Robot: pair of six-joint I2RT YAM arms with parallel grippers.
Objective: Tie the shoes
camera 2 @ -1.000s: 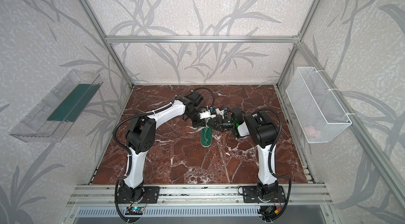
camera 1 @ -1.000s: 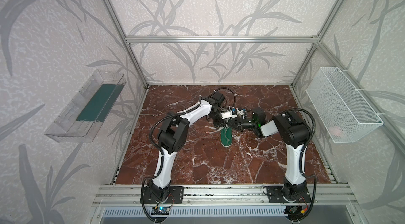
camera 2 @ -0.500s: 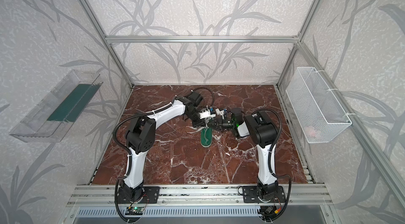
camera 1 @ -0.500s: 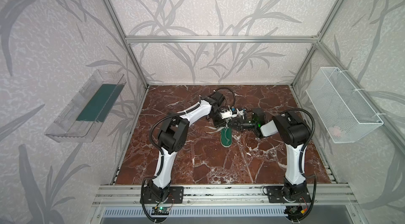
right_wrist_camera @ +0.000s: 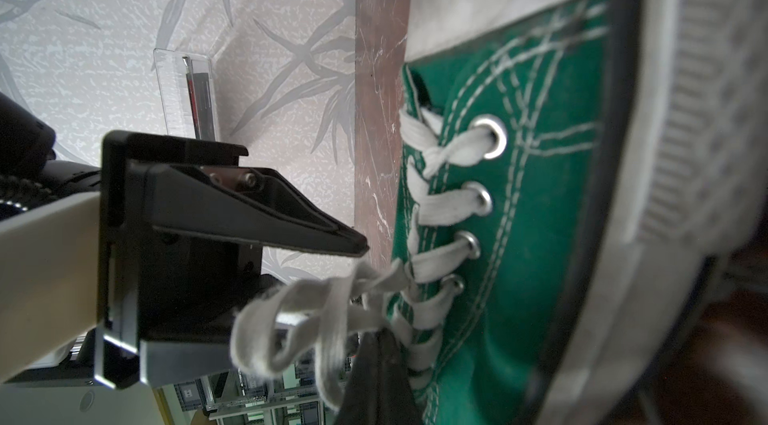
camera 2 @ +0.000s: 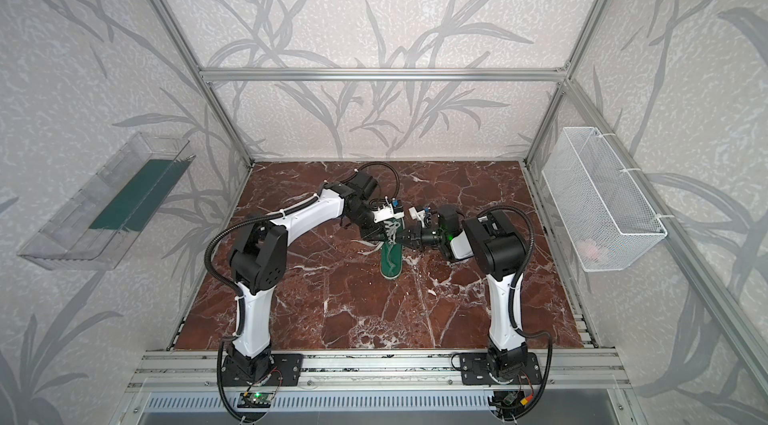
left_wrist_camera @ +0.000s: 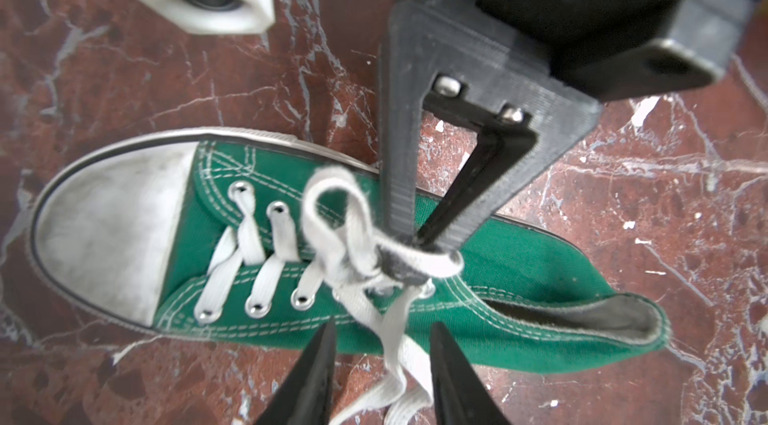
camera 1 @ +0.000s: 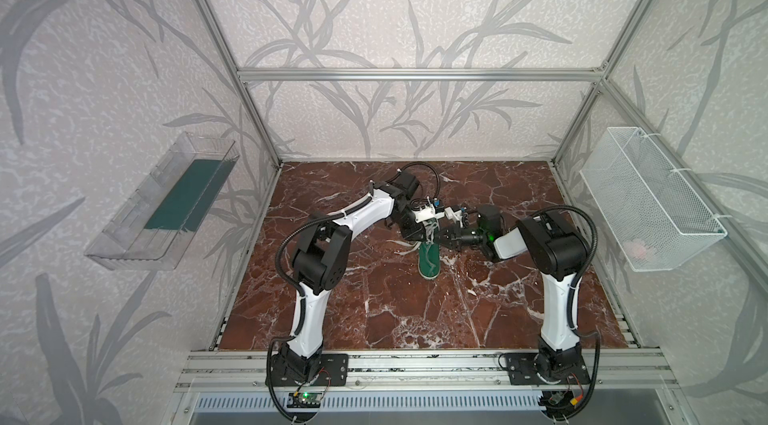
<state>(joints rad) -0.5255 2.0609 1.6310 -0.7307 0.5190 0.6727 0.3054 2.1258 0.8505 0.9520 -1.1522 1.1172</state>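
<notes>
1. Marbled red-brown tabletop [camera 1: 374,302], boxed in by leaf-patterned walls, carries one green sneaker [camera 1: 429,261]. It sits sole-down near the middle, a little toward the back, between my two arms.
2. My right claw [left_wrist_camera: 415,242] is pinched tight on the white laces [left_wrist_camera: 266,269], right where they cross above the upper eyelets. I judge it sits there to pin the knot so it cannot slacken.
3. My left claw [left_wrist_camera: 382,329] stands partly wide and grips nothing. Its fingertips sit either side of the loose lace ends that trail off the sneaker's side onto the tabletop. I read that as letting go, or lining up a fresh grasp.
4. One loop [left_wrist_camera: 311,215] stands up beside the right claw. It looks floppy and probably keeps its shape only because its base is pinned. I cannot tell whether a second loop exists.
5. The sneaker is green canvas with white double stitching, metal eyelets, a scuffed greyish rubber toe cap [left_wrist_camera: 112,227], a white sole edge and dark lining at the heel opening. The laces are flat and slightly greyed.
</notes>
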